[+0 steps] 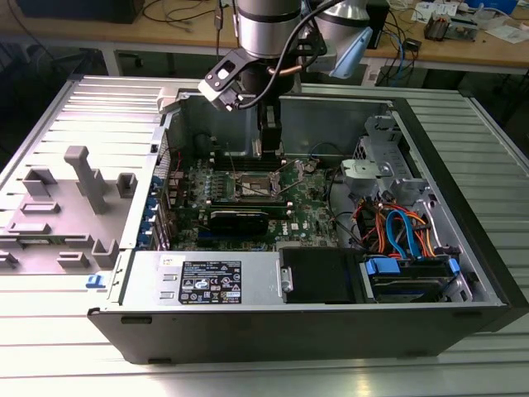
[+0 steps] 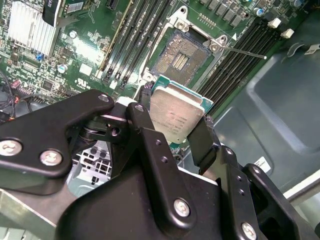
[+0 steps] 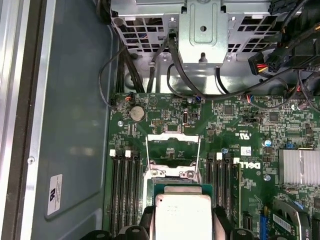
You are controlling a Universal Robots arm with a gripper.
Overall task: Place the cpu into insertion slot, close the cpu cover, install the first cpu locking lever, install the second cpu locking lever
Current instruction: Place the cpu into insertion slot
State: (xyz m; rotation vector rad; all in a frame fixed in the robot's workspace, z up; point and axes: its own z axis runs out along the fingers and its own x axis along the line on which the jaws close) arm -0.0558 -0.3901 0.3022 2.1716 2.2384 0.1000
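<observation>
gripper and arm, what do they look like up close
The arm is a smooth silver-grey cylinder with a black cable looping beside it and a black-and-grey camera block at the wrist. The gripper is matte black: flat linkage bars joined by silver screws, ending in narrow black fingers.

The arm (image 1: 263, 31) hangs wrist-down, its jaws apart, with the cpu held between them.

cpu (image 3: 182, 217): I see it cut off at the edge of the first wrist view.
insertion slot (image 3: 171, 173): largely hidden behind the cpu there.
</observation>
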